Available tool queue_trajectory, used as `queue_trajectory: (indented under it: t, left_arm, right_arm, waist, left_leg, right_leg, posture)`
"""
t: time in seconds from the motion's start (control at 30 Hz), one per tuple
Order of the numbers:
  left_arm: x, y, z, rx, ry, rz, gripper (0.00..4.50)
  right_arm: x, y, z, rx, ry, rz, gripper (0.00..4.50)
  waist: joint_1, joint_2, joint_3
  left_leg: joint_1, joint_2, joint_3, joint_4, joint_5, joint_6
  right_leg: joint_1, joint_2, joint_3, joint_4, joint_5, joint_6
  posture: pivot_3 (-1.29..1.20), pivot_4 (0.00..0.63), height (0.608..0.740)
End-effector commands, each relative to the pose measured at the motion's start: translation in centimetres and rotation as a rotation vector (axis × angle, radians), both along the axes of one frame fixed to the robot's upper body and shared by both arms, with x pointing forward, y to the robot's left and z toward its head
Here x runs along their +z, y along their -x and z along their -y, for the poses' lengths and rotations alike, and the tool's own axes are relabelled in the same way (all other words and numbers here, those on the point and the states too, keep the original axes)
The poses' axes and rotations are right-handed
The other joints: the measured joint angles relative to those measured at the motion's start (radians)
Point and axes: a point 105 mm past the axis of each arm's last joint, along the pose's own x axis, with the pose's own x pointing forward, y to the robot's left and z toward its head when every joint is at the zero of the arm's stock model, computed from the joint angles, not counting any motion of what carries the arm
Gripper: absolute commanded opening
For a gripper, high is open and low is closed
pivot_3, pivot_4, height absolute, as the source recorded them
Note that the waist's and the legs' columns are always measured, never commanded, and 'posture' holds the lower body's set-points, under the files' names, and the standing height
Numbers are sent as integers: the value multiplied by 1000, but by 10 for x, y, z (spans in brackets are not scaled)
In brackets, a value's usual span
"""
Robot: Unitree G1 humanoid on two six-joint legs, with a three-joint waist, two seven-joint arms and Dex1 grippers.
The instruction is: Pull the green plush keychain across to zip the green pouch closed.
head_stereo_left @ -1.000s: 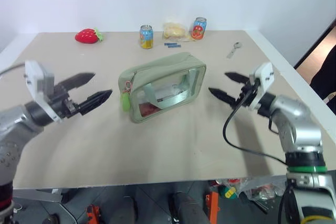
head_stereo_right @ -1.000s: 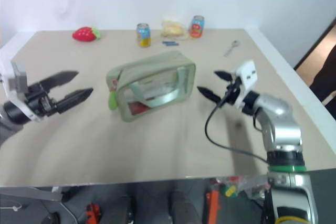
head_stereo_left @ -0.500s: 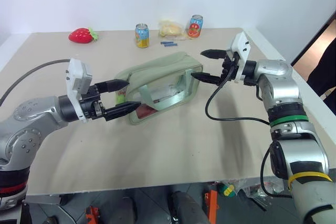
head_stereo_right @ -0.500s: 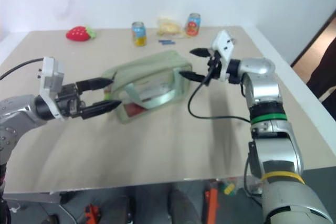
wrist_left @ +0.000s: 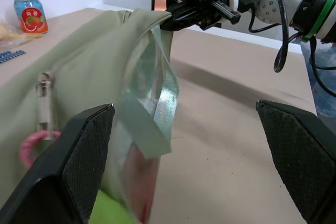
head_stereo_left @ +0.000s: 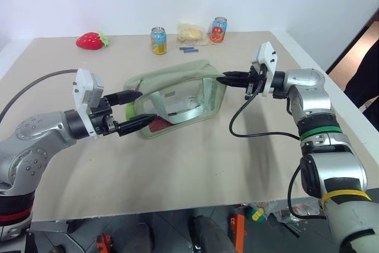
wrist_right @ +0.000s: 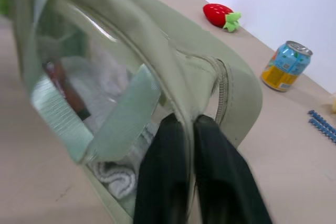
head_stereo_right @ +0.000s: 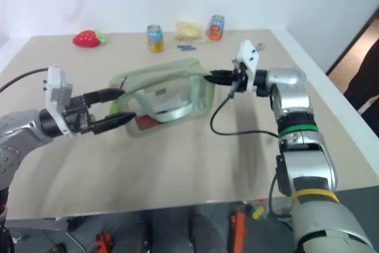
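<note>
The green pouch (head_stereo_left: 177, 81) lies mid-table, its top zipper running left to right. My right gripper (head_stereo_left: 224, 78) is shut on the fabric edge at the pouch's right top corner, and the right wrist view shows both black fingers (wrist_right: 168, 150) pinching that edge. My left gripper (head_stereo_left: 148, 106) stands open at the pouch's left end, one finger above and one below it. In the left wrist view a pink ring (wrist_left: 34, 145) hangs from the zipper pull, and a strip of the green plush keychain (wrist_left: 111, 212) sits beside my near finger (wrist_left: 89, 156), untouched.
Along the far edge stand a red strawberry toy (head_stereo_left: 90, 40), two drink cans (head_stereo_left: 158, 40) (head_stereo_left: 218, 29), a pale snack packet (head_stereo_left: 192, 31) and a small blue item (head_stereo_left: 189, 48). The table's right edge (head_stereo_left: 314, 63) runs close behind my right arm.
My right gripper moved in from the right and shut on the pouch's right top corner. My left gripper came in from the left to straddle the pouch's left end, staying open.
</note>
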Motion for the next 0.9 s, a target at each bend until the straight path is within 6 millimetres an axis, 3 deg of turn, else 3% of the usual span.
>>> queue_trajectory:
  t: [0.03, 0.23, 0.5, 0.7, 0.8, 0.9]
  left_arm:
    - [12, 2, -5, 22, 0, 68, 4500]
    - [11, 1, -3, 14, 9, 69, 4500]
    - [13, 3, 5, -42, 4, 71, 4500]
    - [16, 0, 9, -67, 14, 64, 4500]
    - [14, -4, 7, -61, 13, 56, 4500]
    - [22, -12, -10, 21, 53, 56, 4500]
  right_arm:
    - [15, 7, -2, 35, -8, 64, 42]
    - [15, 20, 0, 48, -11, 54, 42]
    - [11, 60, 9, 16, 11, 23, 42]
    - [5, 77, 13, -61, -7, 0, 42]
    - [0, 79, 10, -76, -19, -7, 42]
    - [-3, 79, 8, -90, -22, -1, 42]
  waist:
    - [0, 0, 0]
    - [0, 0, 0]
    - [4, 0, 0]
    - [3, 0, 0]
    - [2, 0, 0]
    - [2, 0, 0]
  left_leg:
    - [0, 0, 0, 0, 0, 0]
    - [0, 0, 0, 0, 0, 0]
    - [0, 0, -1, 1, 0, 0]
    - [0, 0, -1, 3, 0, 0]
    - [0, 0, 0, 5, 0, 0]
    - [0, 0, 0, 6, 0, 0]
  right_leg:
    - [0, 0, 0, 0, 0, 0]
    - [0, 0, 0, 0, 0, 0]
    - [0, 0, -1, 0, 0, 0]
    - [1, 0, 0, 1, 0, 0]
    - [1, 0, 0, 1, 0, -1]
    - [1, 0, 0, 1, 0, -1]
  posture:
    - [0, 150, 740]
    - [0, 150, 740]
    - [0, 150, 740]
    - [0, 150, 740]
    - [0, 150, 740]
    - [0, 150, 740]
